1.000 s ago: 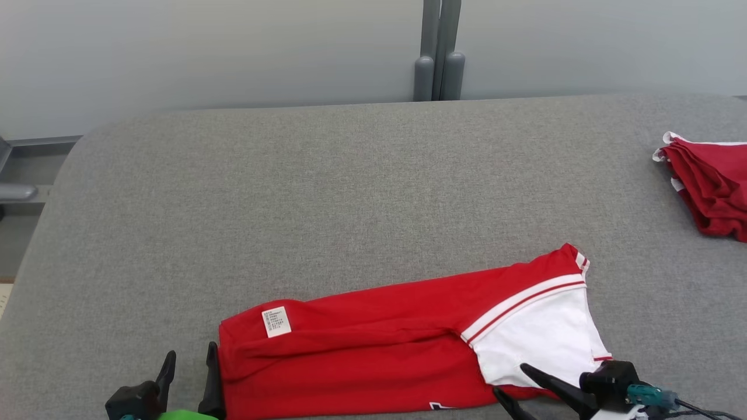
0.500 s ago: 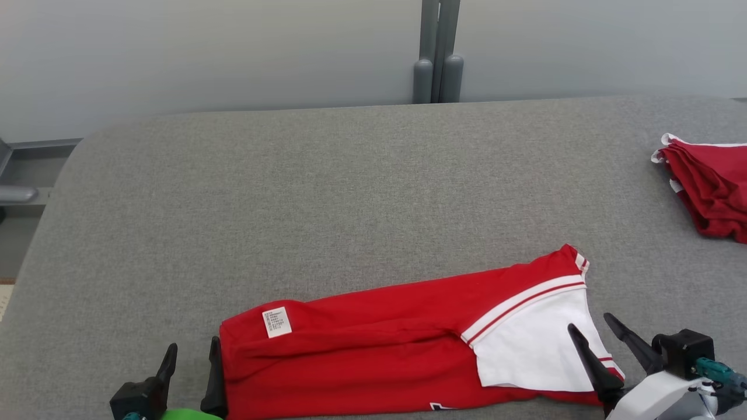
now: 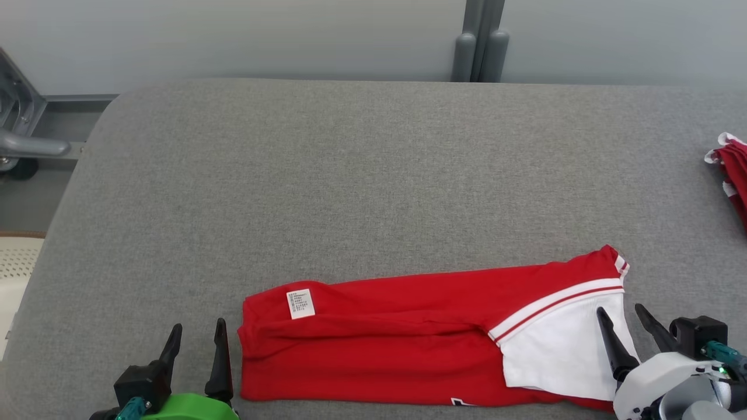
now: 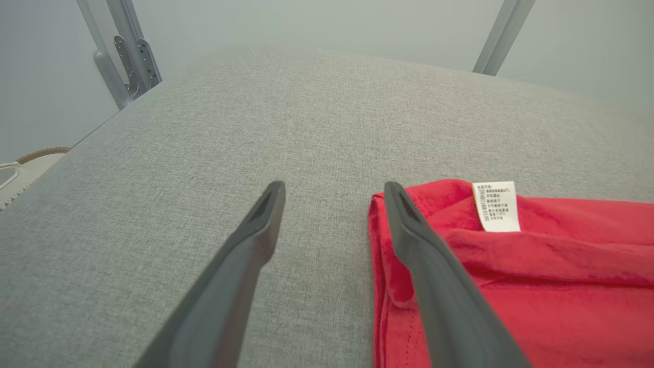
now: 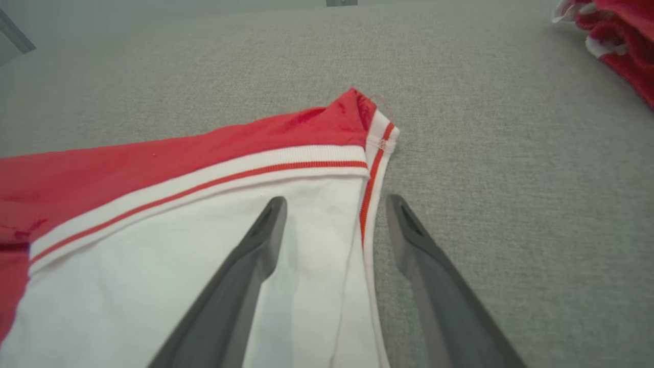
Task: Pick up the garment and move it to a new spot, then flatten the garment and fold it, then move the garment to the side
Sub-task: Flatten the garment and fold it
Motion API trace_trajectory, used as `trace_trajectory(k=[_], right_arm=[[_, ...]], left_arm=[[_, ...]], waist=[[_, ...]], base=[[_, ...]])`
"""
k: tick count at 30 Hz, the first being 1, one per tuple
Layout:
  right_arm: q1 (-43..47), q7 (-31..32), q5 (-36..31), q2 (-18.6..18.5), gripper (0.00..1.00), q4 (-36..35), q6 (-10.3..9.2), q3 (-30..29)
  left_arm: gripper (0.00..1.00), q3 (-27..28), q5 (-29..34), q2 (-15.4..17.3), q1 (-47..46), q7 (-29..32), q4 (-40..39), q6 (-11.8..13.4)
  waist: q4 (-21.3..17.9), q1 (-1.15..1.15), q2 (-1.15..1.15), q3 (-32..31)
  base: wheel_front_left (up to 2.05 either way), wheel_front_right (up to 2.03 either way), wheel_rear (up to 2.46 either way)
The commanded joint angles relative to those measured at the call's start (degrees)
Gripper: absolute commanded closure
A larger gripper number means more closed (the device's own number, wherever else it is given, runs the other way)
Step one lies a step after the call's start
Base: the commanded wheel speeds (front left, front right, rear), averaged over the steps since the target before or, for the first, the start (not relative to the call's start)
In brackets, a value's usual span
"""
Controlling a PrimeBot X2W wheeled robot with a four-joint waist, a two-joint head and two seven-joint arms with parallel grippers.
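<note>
A red garment (image 3: 397,344) with a white panel and striped trim lies folded into a long band near the table's front edge. Its white care label (image 3: 300,303) shows at the left end. My left gripper (image 3: 197,329) stands open just left of that end; in the left wrist view (image 4: 332,191) the right finger lies over the red hem (image 4: 380,255). My right gripper (image 3: 621,312) is open over the white end; in the right wrist view (image 5: 334,204) its fingers straddle the striped edge (image 5: 370,179). Nothing is held.
The grey fabric table (image 3: 362,181) has wide free room behind the garment. A pile of red-and-white clothes (image 3: 732,175) lies at the right edge. A grey post (image 3: 478,41) stands behind the table, a metal frame (image 3: 23,134) at the left.
The head camera has shifted, so the scene sits further right. My right gripper moved from the garment's lower right corner to its right edge. The left gripper kept its place.
</note>
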Motion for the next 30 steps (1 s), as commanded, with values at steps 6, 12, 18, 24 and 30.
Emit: trace_trajectory(k=[6,12,18,24,30], right_arm=[[-0.4,-0.2,1.9,0.7,0.00,4.8,-0.05,-0.3],[-0.5,0.0,3.3,1.4,0.00,7.8,-0.10,0.3],[-0.9,0.6,8.0,2.4,1.00,10.8,0.15,7.7],[-2.3,0.4,10.6,0.1,1.00,11.6,-0.13,7.7],[-3.0,-0.1,9.1,-1.7,1.00,10.1,-0.14,2.5]], left_arm=[[0.00,-0.1,0.6,0.2,-1.3,0.0,-0.9,-0.1],[0.00,-0.6,0.7,0.2,-1.8,0.0,-1.3,0.1],[0.00,-1.2,0.9,0.2,-2.6,0.0,-1.7,-0.1],[0.00,-1.9,1.0,0.2,-2.6,0.0,-2.3,-0.3],[0.00,-2.9,1.1,0.2,-2.2,0.0,-2.9,-0.3]], waist=[[1.4,0.00,0.00,1.9],[1.2,0.00,0.00,2.5],[1.0,0.00,0.00,2.4],[0.7,0.00,0.00,1.6],[-0.7,0.00,0.00,0.4]], base=[[0.00,0.00,0.00],[0.00,0.00,0.00],[0.00,0.00,0.00],[0.00,0.00,0.00],[0.00,0.00,0.00]])
